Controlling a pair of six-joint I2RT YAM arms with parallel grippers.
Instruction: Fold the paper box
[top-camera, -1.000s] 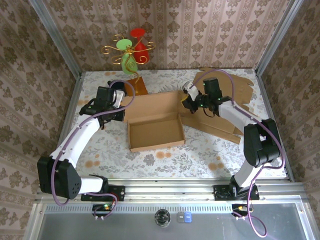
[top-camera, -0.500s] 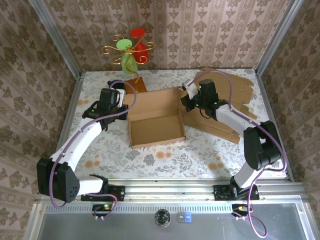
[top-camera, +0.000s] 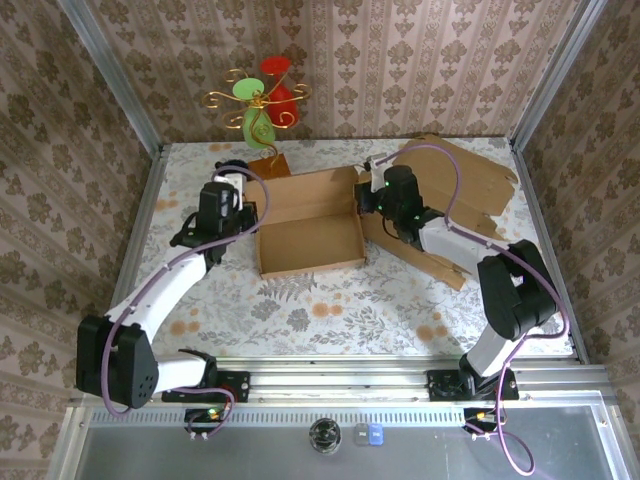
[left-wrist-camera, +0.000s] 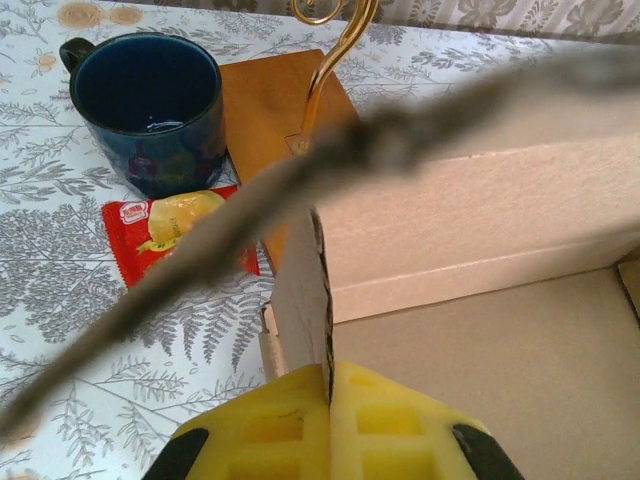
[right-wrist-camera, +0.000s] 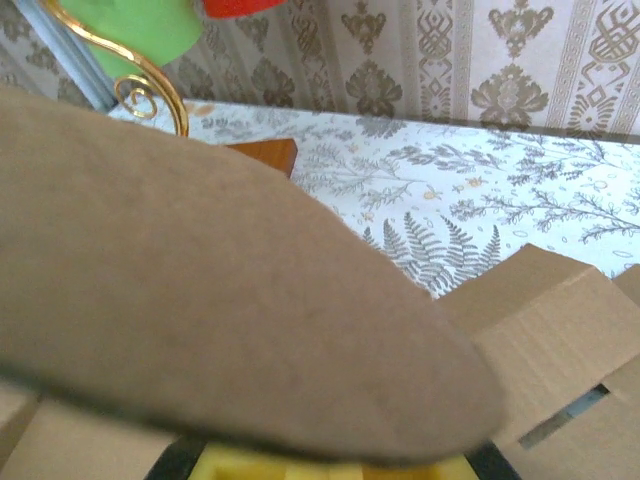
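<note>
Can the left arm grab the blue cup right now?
Probably not yet: its left claw is shut on the brown cardboard box's side wall. The dark blue ceramic mug sits close by, nothing blocking it.

I log: paper box (top-camera: 310, 245) | brown cardboard, open tray | walls upright, back flap raised | centre of table (top-camera: 300, 315), slightly skewed
</note>
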